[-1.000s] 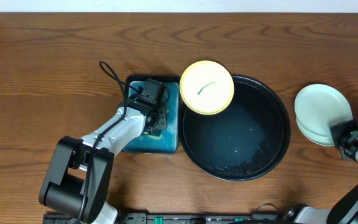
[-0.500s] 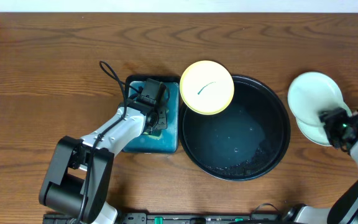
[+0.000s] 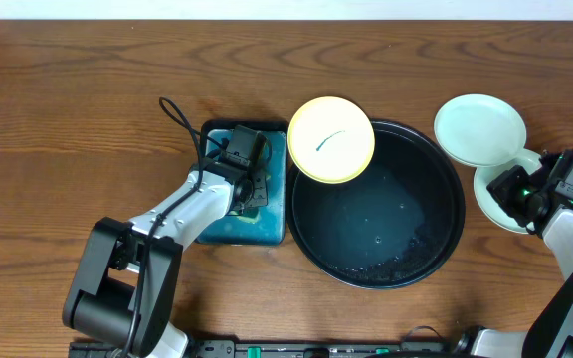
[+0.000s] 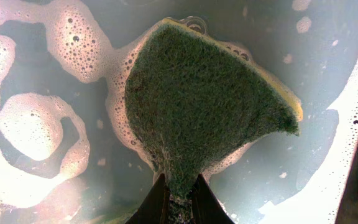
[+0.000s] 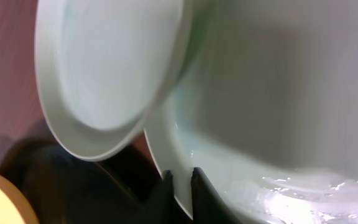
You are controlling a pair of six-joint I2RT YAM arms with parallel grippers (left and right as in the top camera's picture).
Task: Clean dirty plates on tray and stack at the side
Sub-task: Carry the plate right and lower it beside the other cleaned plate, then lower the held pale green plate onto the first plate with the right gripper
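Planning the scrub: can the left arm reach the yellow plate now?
Probably yes: the yellow plate lies just beside the sponge dish where the left jaws hold the sponge, nothing between.

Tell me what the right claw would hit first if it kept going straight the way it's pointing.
Likely the lower mint plate, whose rim the right claw is shut on. Just past it lies the upper mint plate, then the tray; depth is unclear.
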